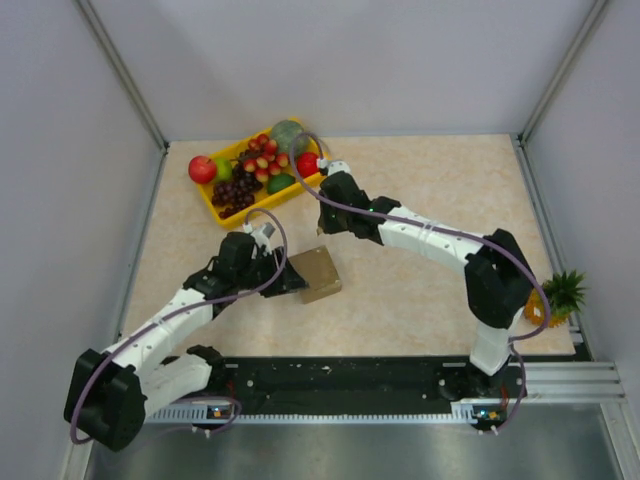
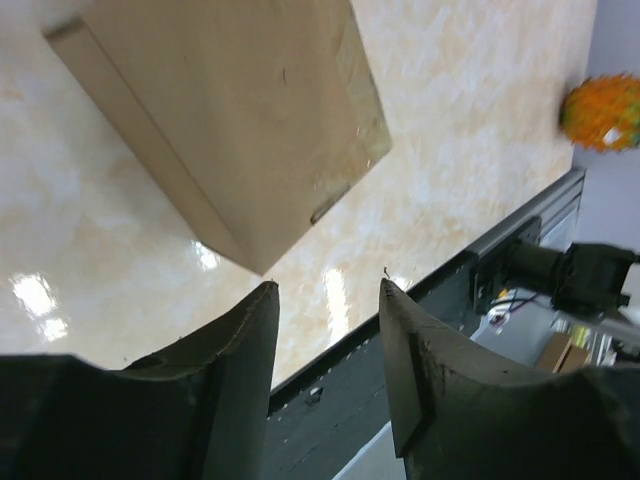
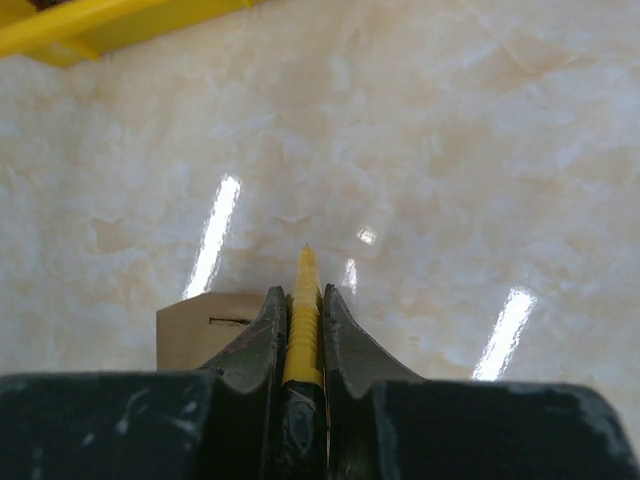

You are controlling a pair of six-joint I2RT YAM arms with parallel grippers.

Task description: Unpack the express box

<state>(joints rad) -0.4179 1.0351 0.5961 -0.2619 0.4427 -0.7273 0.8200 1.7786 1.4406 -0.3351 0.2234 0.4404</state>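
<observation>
Left pincer [image 2: 327, 290]: jaws stand apart with nothing between them. The near corner of the express box [image 2: 230, 110] lies just ahead of my fingertips [image 2: 262, 300], outside the gap and not gripped. Right pincer [image 3: 305, 295]: closed on a slim yellow tool [image 3: 303, 330], which is clamped upright between the two fingers with its pointed tip projecting past them above the desk [image 3: 450, 180]. A corner of the brown box shows just to the left of that pincer in the right wrist view. From above, the express box [image 1: 320, 274] lies flat on the desk [image 1: 420, 300], about midway between near and far edges and left of centre, at the tip of my left arm; its lid flap appears down. My right arm reaches in beyond it from the right toward the far left. There sits a yellow tray [image 1: 207, 200] of fruit, including a red apple [image 1: 202, 168] and dark grapes [image 1: 235, 190], well apart from the box. A pineapple [image 1: 555, 297] rests at the right edge of the desk, near the right arm's base.
</observation>
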